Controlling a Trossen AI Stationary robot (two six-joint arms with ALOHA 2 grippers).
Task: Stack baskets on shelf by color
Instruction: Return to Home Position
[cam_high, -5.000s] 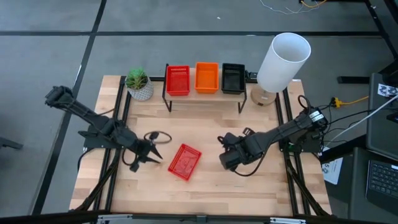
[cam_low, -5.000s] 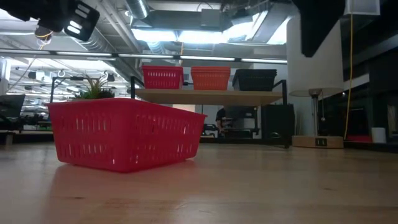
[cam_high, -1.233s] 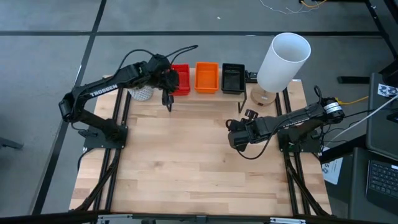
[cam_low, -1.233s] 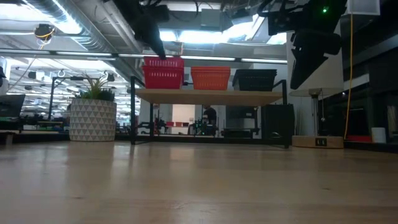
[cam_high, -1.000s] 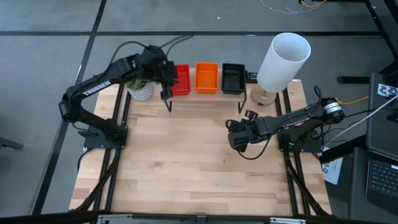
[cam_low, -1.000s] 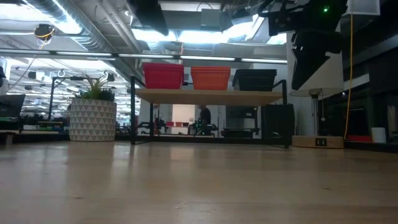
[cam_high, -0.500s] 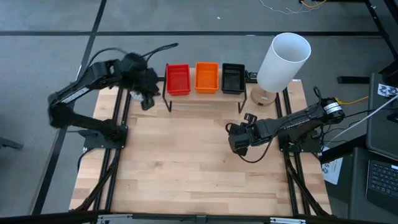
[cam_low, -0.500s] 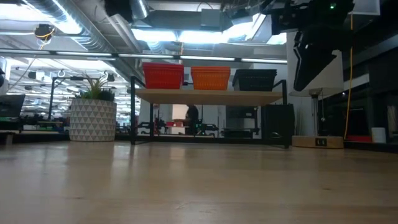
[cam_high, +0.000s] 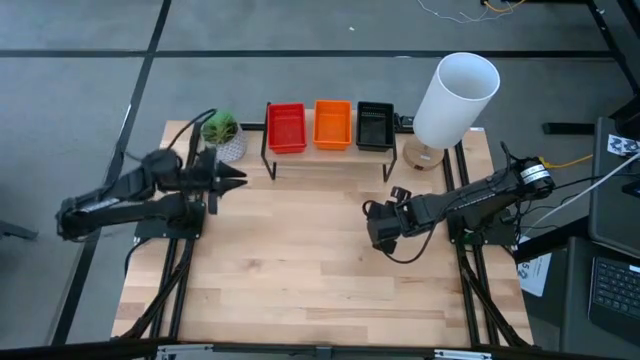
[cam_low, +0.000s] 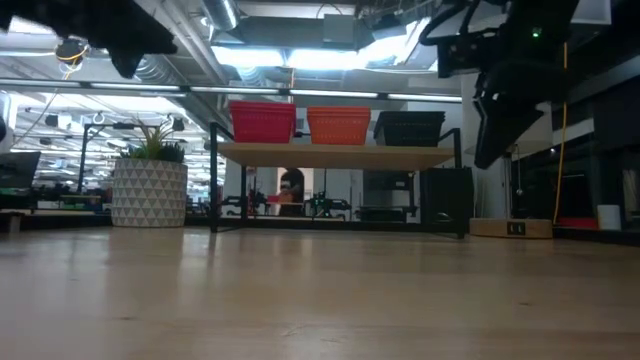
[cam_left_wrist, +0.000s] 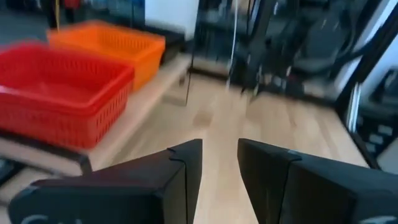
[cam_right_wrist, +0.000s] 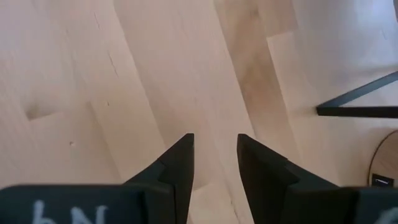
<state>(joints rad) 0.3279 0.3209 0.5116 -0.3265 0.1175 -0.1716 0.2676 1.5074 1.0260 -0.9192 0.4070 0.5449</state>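
Room: an open workshop with ceiling ducts and strip lights stretches beyond the wooden counter (cam_high: 300, 270). A person (cam_low: 290, 183) shows far off, seen under the shelf.
Shelf: the shelf (cam_low: 340, 154) stands at the counter's far edge, between a potted plant (cam_high: 222, 135) and a lamp (cam_high: 455, 95) with a white shade.
Baskets: the red baskets (cam_high: 286, 128), orange baskets (cam_high: 333, 124) and black baskets (cam_high: 375, 125) sit side by side on the plank, each colour in its own place. Every basket in view is up there. How many are nested in each pile cannot be told.
Left claw: the left claw (cam_high: 236, 178) hangs over the counter's left side, just in front of the plant and near the shelf's left leg. It points right, across the counter, fingers apart with nothing between them.
Right claw: the right claw (cam_high: 380, 232) hovers above bare boards on the right, well apart from the baskets. It faces down, fingers parted and empty.
Progress: the sorting looks finished; only pulling the arms back seems left.
Risk, left: a wide swing on the way back could clip the plant pot or the shelf leg, and a jolt there might shift the piles.
Risk, right: its looped cable (cam_high: 405, 250) hangs low, so a quick pull-back toward the lamp base could snag it.
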